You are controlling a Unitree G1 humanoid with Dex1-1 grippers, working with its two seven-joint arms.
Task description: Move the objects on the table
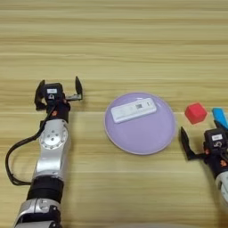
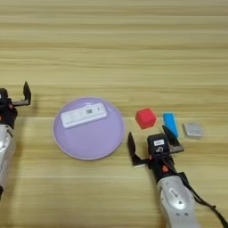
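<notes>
here, the table (image 1: 133, 40) is a light wooden surface with pale horizontal plank grain; it fills both views, and nothing of the room shows beyond it.

the lilac plate (image 1: 147, 138) lies near the middle of the table. the white bar-shaped device (image 1: 133, 109) lies on the plate's far half, slightly tilted, with small dark marks on its top face. the red cube (image 2: 145, 118) sits on the wood just to the right of the plate, apart from its rim. a blue oblong item (image 2: 170, 124) lies just right of the cube, and a small grey square (image 2: 193, 129) lies further right.

the left gripper (image 1: 59, 91) hovers to the left of the plate, fingers spread wide, holding nothing. the right gripper (image 2: 152, 141) sits just on the near side of the cube and the blue item, fingers spread wide, holding nothing. one finger tip overlaps the blue item's near end in the right eye view.
</notes>
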